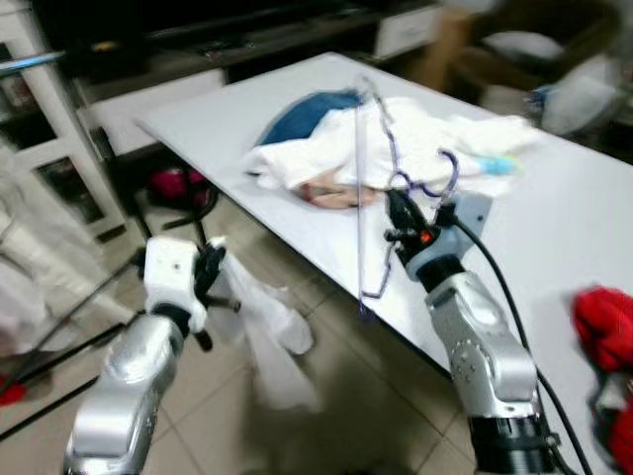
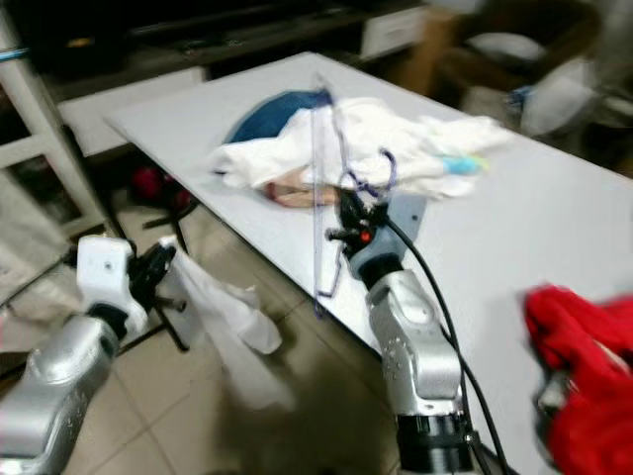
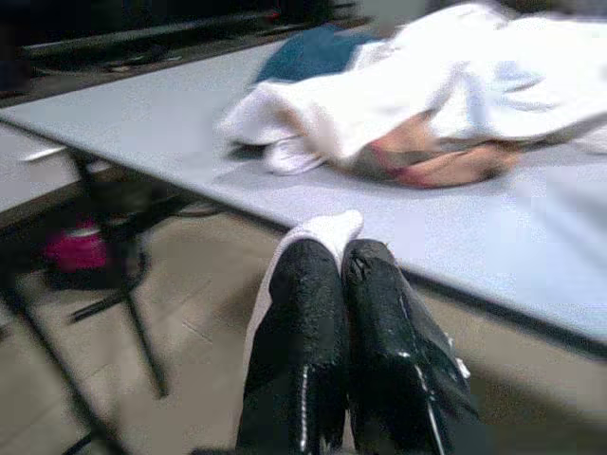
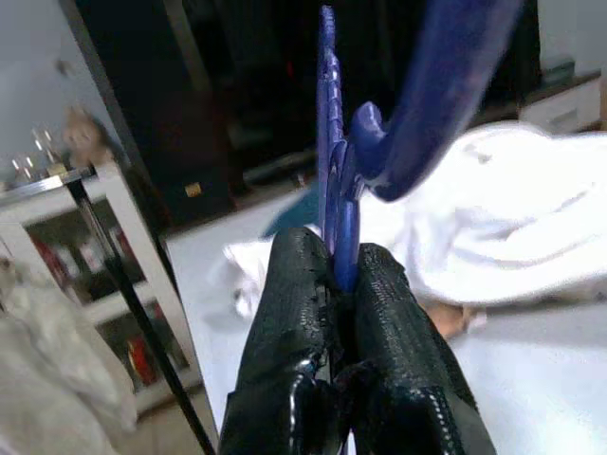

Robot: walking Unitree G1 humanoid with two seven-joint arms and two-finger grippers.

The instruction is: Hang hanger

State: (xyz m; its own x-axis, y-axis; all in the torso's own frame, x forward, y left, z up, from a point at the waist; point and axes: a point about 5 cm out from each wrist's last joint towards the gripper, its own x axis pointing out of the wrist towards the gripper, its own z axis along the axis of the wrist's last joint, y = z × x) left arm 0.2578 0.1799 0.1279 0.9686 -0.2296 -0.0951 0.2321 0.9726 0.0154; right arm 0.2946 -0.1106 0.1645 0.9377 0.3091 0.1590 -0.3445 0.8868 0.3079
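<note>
My right gripper is shut on a blue plastic hanger, held upright over the white table's near edge; its hook curls above the wrist. The right wrist view shows the fingers pinching the hanger just under the hook. My left gripper is shut on a white cloth that hangs down toward the floor, left of the table. In the left wrist view a bit of white cloth pokes out past the closed fingers.
A heap of white and blue laundry lies on the white table. A red garment sits at the table's right end. A white shelf unit and black stand legs are at the left. The floor is tiled.
</note>
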